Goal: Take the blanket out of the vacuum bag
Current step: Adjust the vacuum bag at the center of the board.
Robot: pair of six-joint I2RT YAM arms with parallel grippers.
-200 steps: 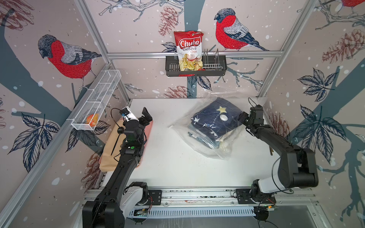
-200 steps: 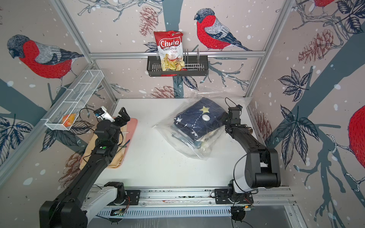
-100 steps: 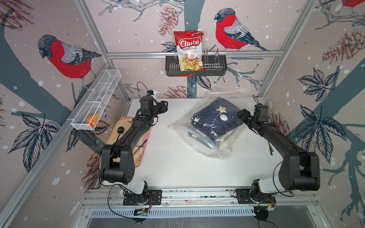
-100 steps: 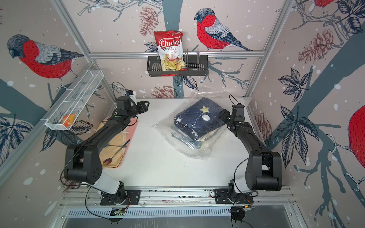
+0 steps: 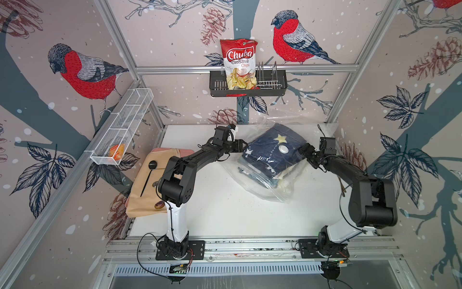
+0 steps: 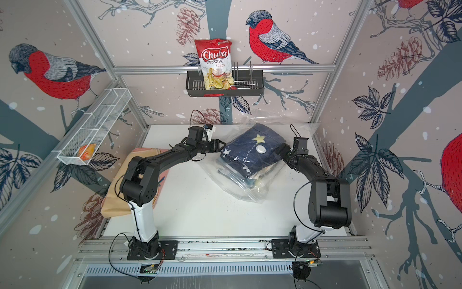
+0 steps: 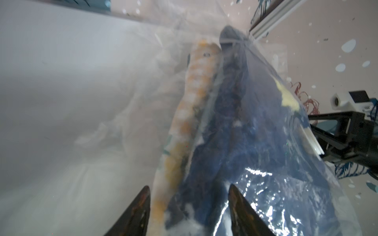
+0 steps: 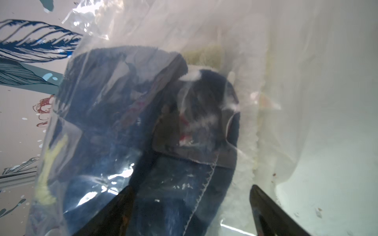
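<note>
The bag (image 5: 268, 162) lay at centre right of both top views on the table (image 5: 225, 212), blanket (image 5: 272, 150) inside. The left pincer (image 7: 189, 206) straddled its edge, half open, gripping nothing certain; the right pincer (image 8: 190, 210) stood wide, empty. Best to pinch plastic only, both sides, then pull apart. A second earlier the left arm was back by the frame's left, over the tan cloth (image 5: 145, 190).

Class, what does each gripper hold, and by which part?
Unclear: left gripper and right gripper straddle opposite sides of the clear plastic vacuum bag; no grip shows.
</note>
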